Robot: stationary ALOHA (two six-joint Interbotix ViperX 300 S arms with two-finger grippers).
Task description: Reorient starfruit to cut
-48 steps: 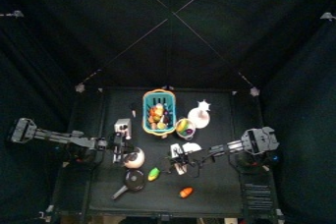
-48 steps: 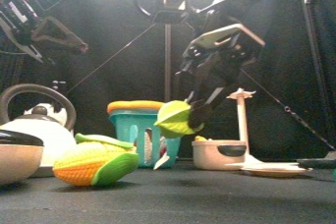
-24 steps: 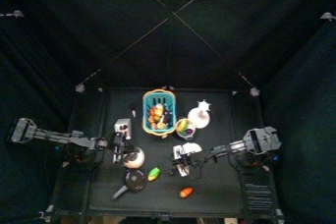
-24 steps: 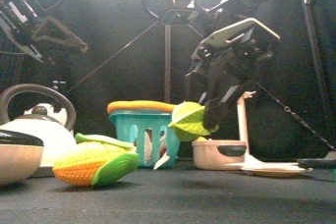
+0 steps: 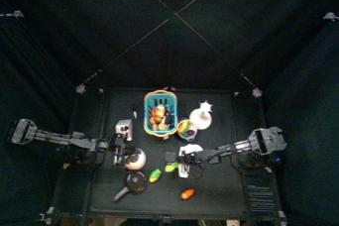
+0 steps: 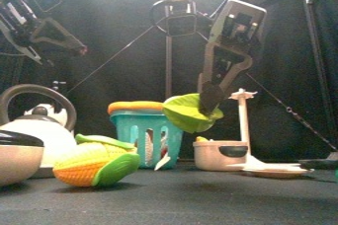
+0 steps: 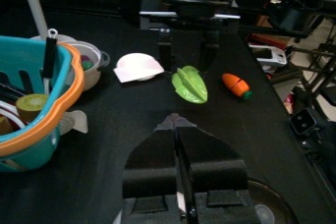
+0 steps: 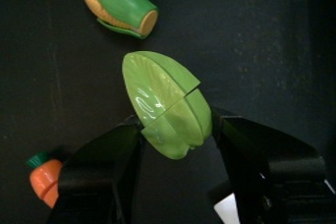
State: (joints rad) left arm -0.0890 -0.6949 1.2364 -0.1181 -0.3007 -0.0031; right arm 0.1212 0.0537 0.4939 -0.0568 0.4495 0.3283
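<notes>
One arm does the work at this moment: the right gripper (image 8: pixel 178 124) has its jaws set wide and clamped on the starfruit (image 8: pixel 168 100), each jaw bearing on one side of the fruit's lower half. The front view shows the fruit held clear of the table (image 6: pixel 172 204), above its middle and just right of the teal basket (image 6: pixel 142 130), with the arm slanting down to it from above. Judged step: mid-reorientation, the fruit lifted and being turned in the air, not yet set down. The next move calls for bringing it to the wanted lie, lowering it to bare table and releasing without letting it roll. The left gripper (image 7: pixel 178 125) rests at the table's left, jaws together, holding nothing.
</notes>
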